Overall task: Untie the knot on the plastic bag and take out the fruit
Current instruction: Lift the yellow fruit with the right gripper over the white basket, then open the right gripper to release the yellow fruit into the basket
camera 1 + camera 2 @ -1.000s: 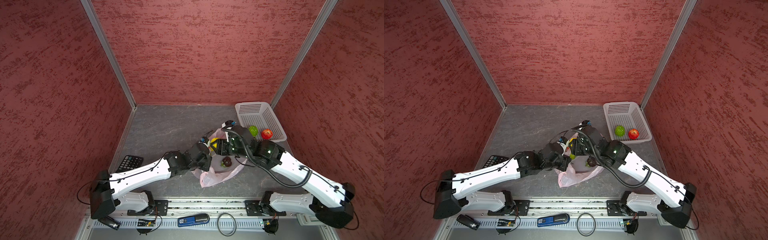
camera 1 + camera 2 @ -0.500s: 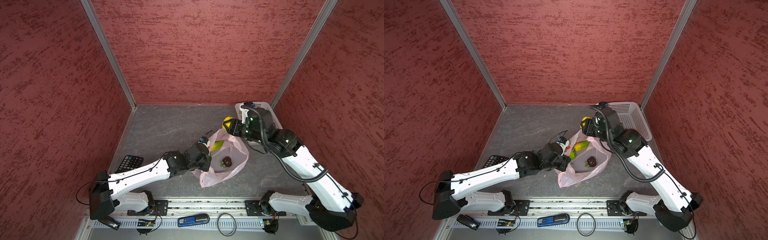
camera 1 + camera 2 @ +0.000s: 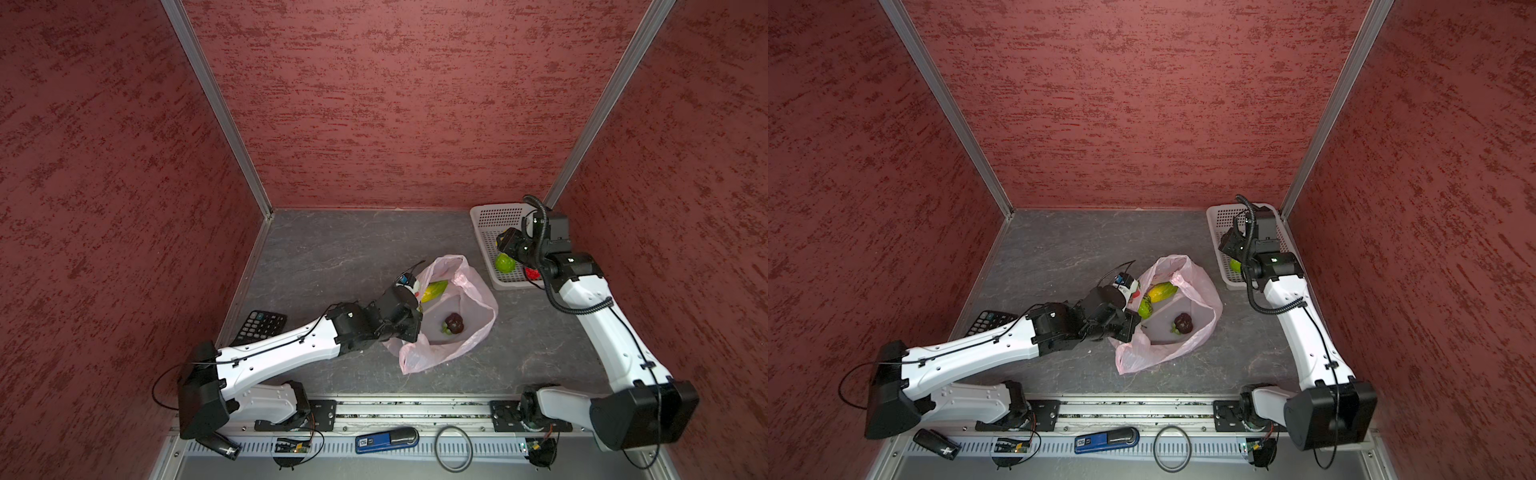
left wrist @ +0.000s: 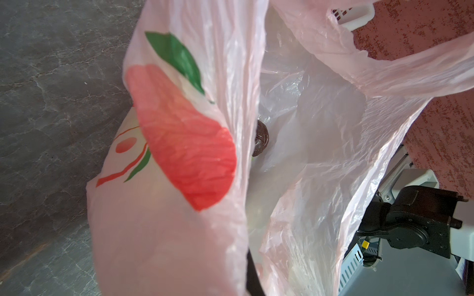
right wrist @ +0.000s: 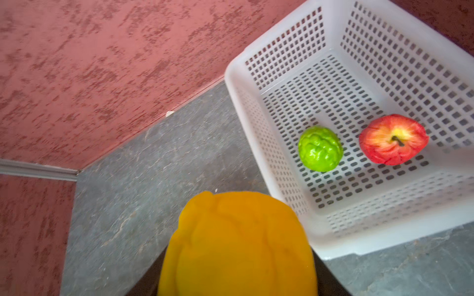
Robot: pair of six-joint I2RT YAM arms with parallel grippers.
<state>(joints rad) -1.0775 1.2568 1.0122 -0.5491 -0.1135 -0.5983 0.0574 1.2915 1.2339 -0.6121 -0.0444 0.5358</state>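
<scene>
Since a second ago the right gripper [image 3: 505,242] has left the mouth of the plastic bag [image 3: 482,299] and swung across to the white basket [image 3: 486,216], while the left arm has kept its place. In both top views the right gripper [image 3: 1230,245] hangs over the basket's side nearest the bag. The right wrist view shows its jaws spread partway and clamped on the round yellow fruit [image 5: 238,243], a smooth, lobed, deep-yellow lump just outside the basket's [image 5: 282,51] rim. Inside the basket lie a bumpy green fruit [image 5: 320,148] and a red apple [image 5: 393,139], side by side and apart. The plastic bag [image 3: 1204,291] rests on the grey floor near the basket but not touching it. It is thin, crinkled, translucent pale pink, its mouth gaping wide and its handle loop [image 4: 384,59] slack and untied. The left wrist view shows a red and green fruit print on its wall [image 4: 179,230]. The left gripper [image 3: 409,328] is closed tight on the bag's rim on the side far from the basket. Within the bag lie a dark brown-purple fruit [image 3: 454,323] alone on the bottom, an elongated yellow-green fruit [image 3: 1162,292] and, touching it, a second bumpy green one [image 3: 1145,308]
</scene>
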